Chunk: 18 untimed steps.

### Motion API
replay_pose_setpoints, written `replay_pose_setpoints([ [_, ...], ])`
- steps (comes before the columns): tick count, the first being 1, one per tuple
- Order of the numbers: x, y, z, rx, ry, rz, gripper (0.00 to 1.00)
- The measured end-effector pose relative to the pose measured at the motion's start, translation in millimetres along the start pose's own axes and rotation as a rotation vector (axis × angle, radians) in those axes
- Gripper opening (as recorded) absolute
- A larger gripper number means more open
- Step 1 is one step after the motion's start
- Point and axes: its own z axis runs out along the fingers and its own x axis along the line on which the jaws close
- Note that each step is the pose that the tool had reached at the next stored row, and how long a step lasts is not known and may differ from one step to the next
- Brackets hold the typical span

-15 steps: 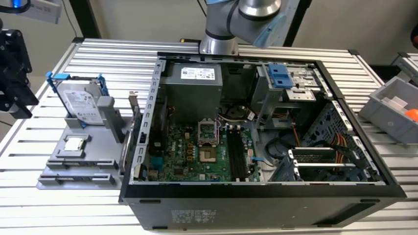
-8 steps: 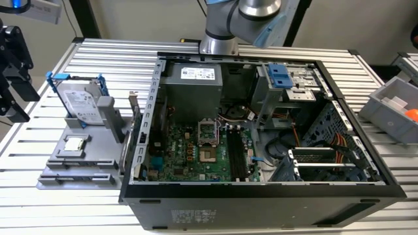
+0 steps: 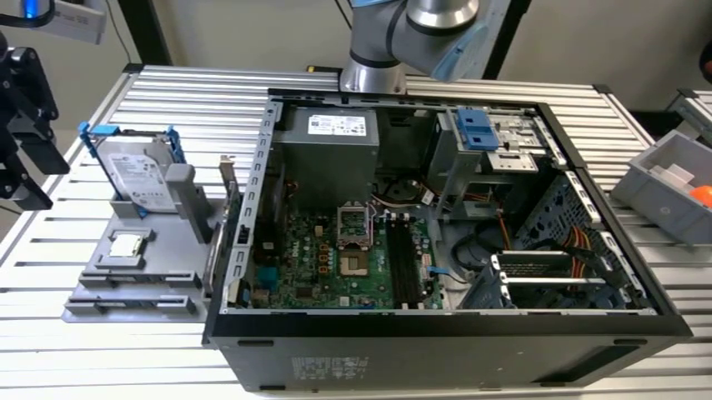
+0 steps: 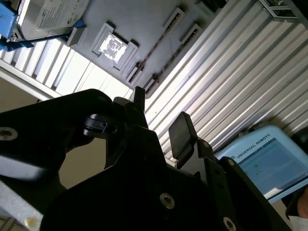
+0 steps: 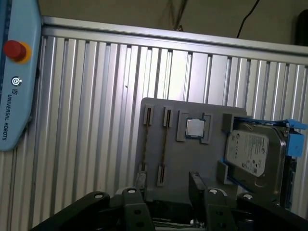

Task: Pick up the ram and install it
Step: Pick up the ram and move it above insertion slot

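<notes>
On the grey holder plate (image 5: 192,159) a thin dark stick, seemingly the ram (image 5: 163,147) seen edge-on, stands in each of two long slots. The second wrist view shows the same slots and sticks (image 4: 161,50) from afar. My gripper (image 5: 167,185) hovers well above the plate, open, with nothing between its black fingers (image 5: 195,180). The second wrist view also has the gripper (image 4: 159,115) open. The open computer case (image 3: 239,250) shows its green motherboard (image 3: 323,258) with dark memory slots (image 3: 398,262). My arm (image 3: 412,29) rises behind the case.
A silver hard drive in a blue-handled frame (image 5: 250,154) and a small square processor chip (image 5: 195,127) share the plate. A teach pendant (image 5: 17,82) lies on the ribbed metal table (image 5: 86,120). A grey bin (image 3: 668,187) sits at the exterior view's right, black equipment (image 3: 22,133) at its left edge.
</notes>
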Motion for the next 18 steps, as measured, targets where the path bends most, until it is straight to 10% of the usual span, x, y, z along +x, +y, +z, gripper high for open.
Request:
replay_pose_setpoints([
  [18,0.5,-0.4,13.8,0.0,0.0,0.0,1.0],
])
